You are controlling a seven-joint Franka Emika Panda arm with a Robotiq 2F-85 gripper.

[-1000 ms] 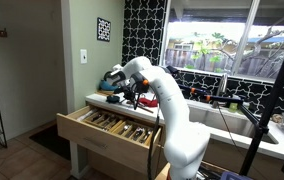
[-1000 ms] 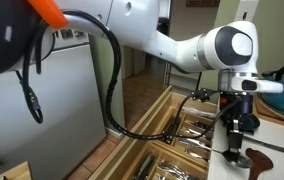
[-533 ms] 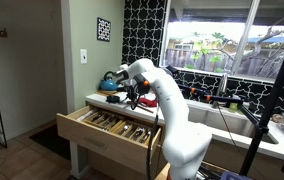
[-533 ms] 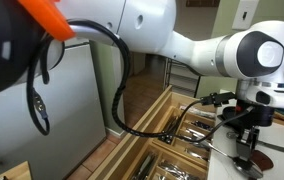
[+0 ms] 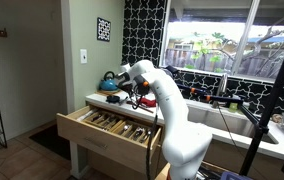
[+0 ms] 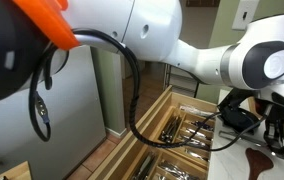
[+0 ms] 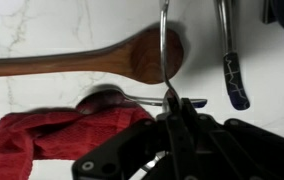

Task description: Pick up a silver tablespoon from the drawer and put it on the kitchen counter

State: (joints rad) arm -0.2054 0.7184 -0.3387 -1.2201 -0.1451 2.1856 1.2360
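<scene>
Drawer (image 5: 97, 140): pulled out at the left in an exterior view, its front standing out past the base. Cutlery lies in its compartments, well apart from the gripper.
Counter (image 7: 42, 25): white veined slab that fills the wrist view. The widest bare room is at the upper left, above the wooden spoon. A smaller patch lies at the right, below the dark-handled utensil.
Cloth (image 7: 52, 140): red and bunched at the lower left, running off the left and bottom edges. Its upper edge meets the spoon's bowl.
Wooden spoon (image 7: 92, 58): lies crosswise, handle off the left edge and bowl toward the middle. It is just above the spoon, with a thin strip of counter between them.
Spoon (image 7: 107, 97): silver, out of the drawer and on the counter. The oval bowl points left and is dull grey and shaded. The slim bright handle runs right, beyond the jaw tips.
Gripper (image 7: 174, 108): black, coming in from the bottom edge. The jaws are drawn almost together, with the metal rod pinched between them.
Metal rod (image 7: 163, 40): thin, running from the top edge down to the gripper's tip, across the wooden spoon's bowl. It is held in the gripper.
Dark-handled utensil (image 7: 232, 75): at the right, with a metal shaft from the top edge and a dark blue grip below. Bare counter separates it from the gripper.
</scene>
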